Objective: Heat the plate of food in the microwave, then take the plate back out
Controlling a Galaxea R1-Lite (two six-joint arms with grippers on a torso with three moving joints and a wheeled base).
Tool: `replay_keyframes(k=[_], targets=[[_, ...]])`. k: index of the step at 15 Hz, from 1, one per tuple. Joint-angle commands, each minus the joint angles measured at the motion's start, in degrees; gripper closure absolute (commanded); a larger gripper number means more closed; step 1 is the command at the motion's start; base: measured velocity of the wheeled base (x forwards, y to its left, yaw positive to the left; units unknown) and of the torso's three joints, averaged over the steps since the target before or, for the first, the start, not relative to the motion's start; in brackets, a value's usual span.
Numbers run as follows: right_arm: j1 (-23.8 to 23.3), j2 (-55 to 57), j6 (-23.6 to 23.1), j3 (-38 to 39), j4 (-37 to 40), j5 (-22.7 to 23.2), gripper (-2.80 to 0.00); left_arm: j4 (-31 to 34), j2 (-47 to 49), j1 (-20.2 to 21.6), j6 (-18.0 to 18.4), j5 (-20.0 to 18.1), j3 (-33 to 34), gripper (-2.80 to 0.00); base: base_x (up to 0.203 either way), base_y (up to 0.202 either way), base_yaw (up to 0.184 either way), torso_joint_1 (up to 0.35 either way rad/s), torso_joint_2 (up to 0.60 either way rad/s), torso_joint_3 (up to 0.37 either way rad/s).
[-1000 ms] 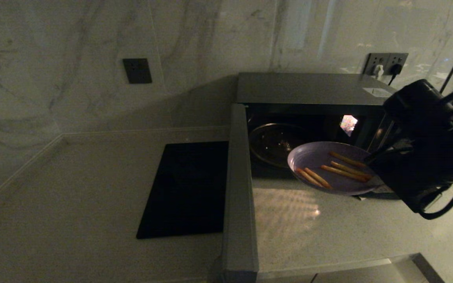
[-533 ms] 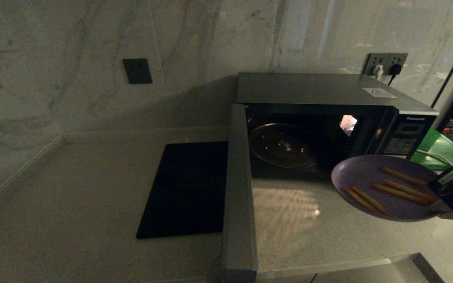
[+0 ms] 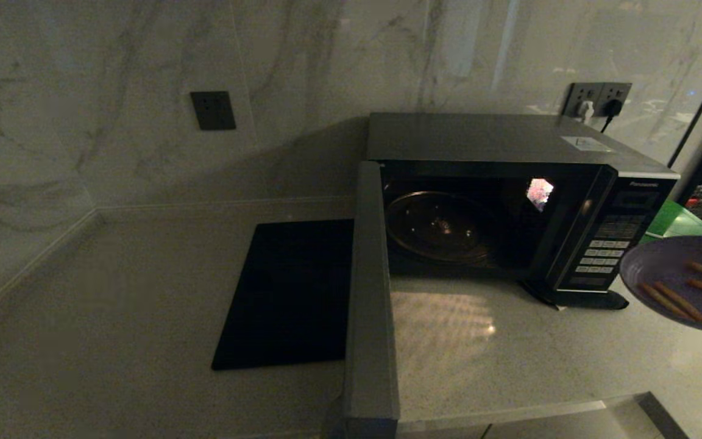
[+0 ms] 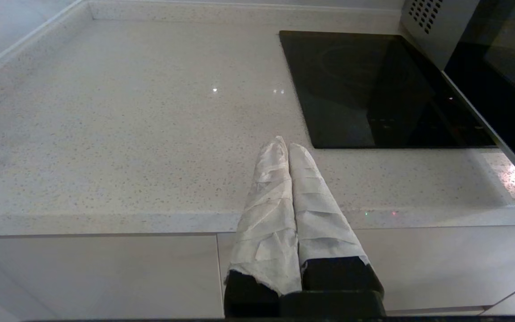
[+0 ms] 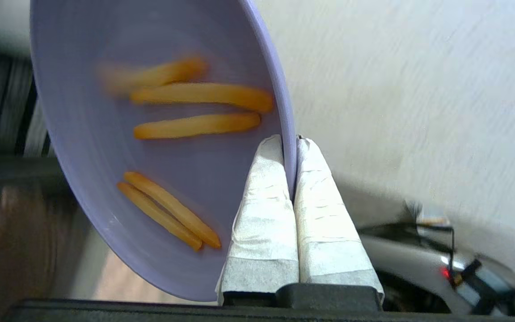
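A dim kitchen corner with marble-look walls and a pale speckled countertop [image 3: 497, 347]. The microwave [image 3: 509, 143] stands at the back of the counter, its door [image 3: 370, 292] swung fully open toward the viewer, and the glass turntable [image 3: 439, 227] inside is bare. A flat black slab [image 3: 290, 292] lies on the counter left of the door, and a green board [image 3: 677, 222] shows just beyond the microwave's keypad side.

The plate of food [image 3: 686, 283] is in the air at the far right edge of the head view, out of the oven and right of the keypad, carrying several orange-tan sticks. In the right wrist view the right gripper [image 5: 289, 147] is clamped on the plate's rim, one padded finger above and one below, and the plate appears tilted relative to that camera. The left gripper [image 4: 288, 150] hangs with its fingers pressed together over the counter's front edge, holding nothing.

The plate appears ready to be put down. To do this well, hold it level so the sticks do not slide, lower it onto bare counter away from the green board and the edge, and release only once its base rests flat. A one-sided rim grip lets the plate sag, so slow movement seems wise.
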Motion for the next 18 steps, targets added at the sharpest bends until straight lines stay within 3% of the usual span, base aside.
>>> replay_keyframes(k=[1, 7, 15, 18], targets=[[-7.79, 4.56, -2.68, 0.21, -3.64, 1.77, 0.00, -0.02, 0.09, 0.02, -0.04, 0.06, 0.00, 0.00, 0.000, 0.000, 0.000, 0.000, 0.00, 0.000], [-17.40, 18.57, -6.13, -0.32, -13.94, 9.77, 0.00, -0.02, 0.09, 0.02, -0.04, 0.06, 0.00, 0.00, 0.000, 0.000, 0.000, 0.000, 0.00, 0.000], [-24.82, 33.85, -11.02, -2.63, -28.93, 15.97, 0.00, -0.02, 0.09, 0.02, -0.04, 0.06, 0.00, 0.00, 0.000, 0.000, 0.000, 0.000, 0.00, 0.000], [-26.49, 37.60, -11.21, -3.13, -30.99, 17.89, 0.00, -0.02, 0.09, 0.02, -0.04, 0.06, 0.00, 0.00, 0.000, 0.000, 0.000, 0.000, 0.00, 0.000]])
